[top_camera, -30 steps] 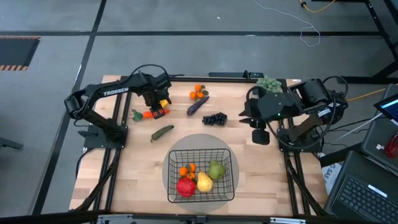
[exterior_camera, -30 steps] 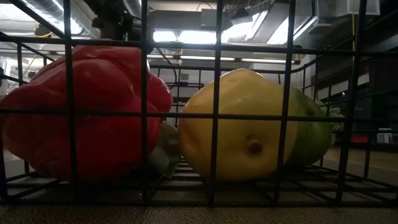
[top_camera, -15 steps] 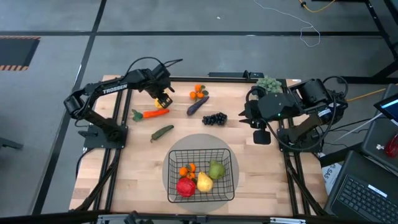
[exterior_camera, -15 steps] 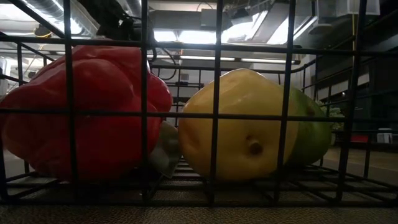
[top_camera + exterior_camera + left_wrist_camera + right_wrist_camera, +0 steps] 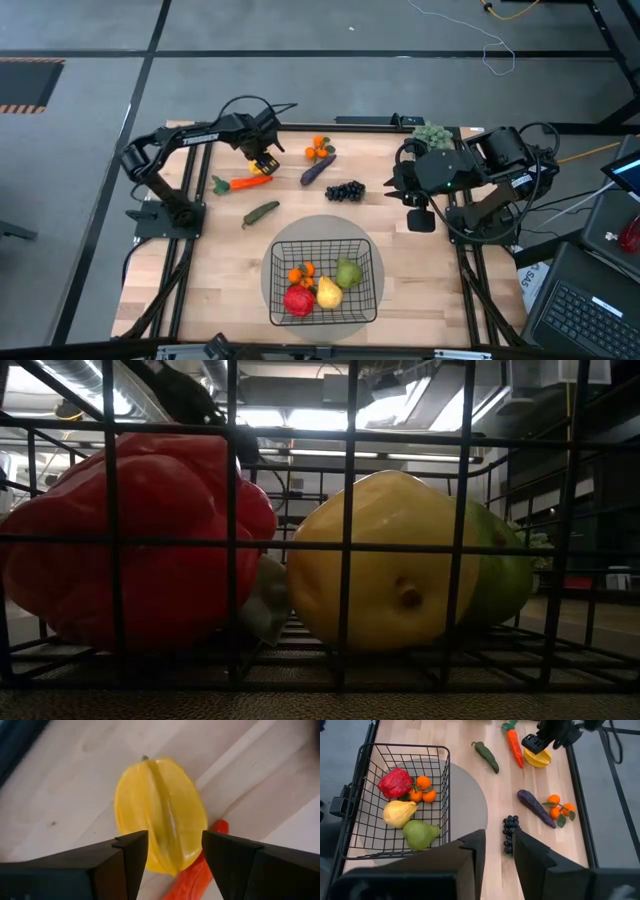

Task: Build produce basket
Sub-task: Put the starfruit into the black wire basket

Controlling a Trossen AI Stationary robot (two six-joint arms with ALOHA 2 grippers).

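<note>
My left gripper (image 5: 263,160) is part open above a yellow starfruit (image 5: 160,812) over the far left of the table, just beyond the orange carrot (image 5: 245,183). My right gripper (image 5: 420,216) waits open over the right side. The black wire basket (image 5: 370,290) stands on a grey round mat near the front edge. It holds a red pepper (image 5: 140,540), a yellow pear (image 5: 390,565), a green pear (image 5: 510,575) and small oranges (image 5: 302,272). On the wood lie a green pepper (image 5: 260,212), a purple eggplant (image 5: 318,168), oranges with leaves (image 5: 320,148) and black grapes (image 5: 345,190). My left gripper holds its two fingers (image 5: 131,854) apart above one end of the fruit (image 5: 170,855). The fingers point down from above. The fruit's ridged body reaches out past the fingertips and overlaps the carrot's tip (image 5: 192,875), and it lies on the table.
A grey-green bushy ball (image 5: 432,135) sits at the far right corner beside the right arm. Bare wood lies open between the carrot, the green pepper and the basket. Black frame rails run along both table sides.
My left gripper, part open above the starfruit, has come down from right beside the carrot and moved a little toward the far right. The carrot, partly covered before, now lies fully in view. The left arm's elbow has swung inward. The right arm has kept still.
</note>
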